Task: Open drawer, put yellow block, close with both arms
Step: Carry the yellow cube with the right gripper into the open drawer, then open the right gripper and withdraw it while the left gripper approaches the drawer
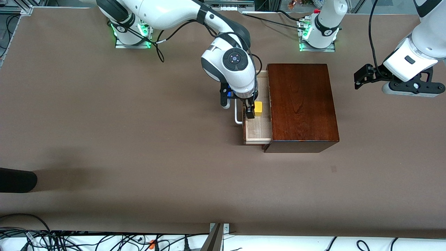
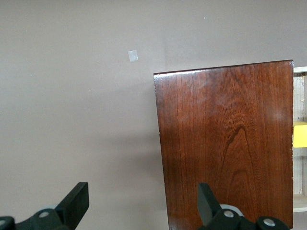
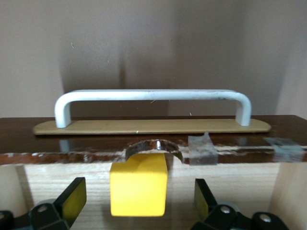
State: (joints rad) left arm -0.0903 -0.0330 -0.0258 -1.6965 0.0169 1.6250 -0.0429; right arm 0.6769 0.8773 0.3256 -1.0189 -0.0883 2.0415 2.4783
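Yellow block (image 3: 138, 190) in open drawer (image 1: 258, 130); right gripper (image 3: 139, 203) jaws apart around it.

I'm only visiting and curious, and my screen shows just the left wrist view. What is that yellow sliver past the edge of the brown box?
Observer: That is the yellow block, a small cube lying in the drawer, which is pulled out of the wooden box toward the right arm's end.
Visitor: Is anything holding it?
Observer: No. The right gripper hangs just over it, open, one finger on either side with gaps showing.
Visitor: And the arm whose camera I'm watching?
Observer: It waits. The left gripper hangs open over the table, beside the box toward the left arm's end.
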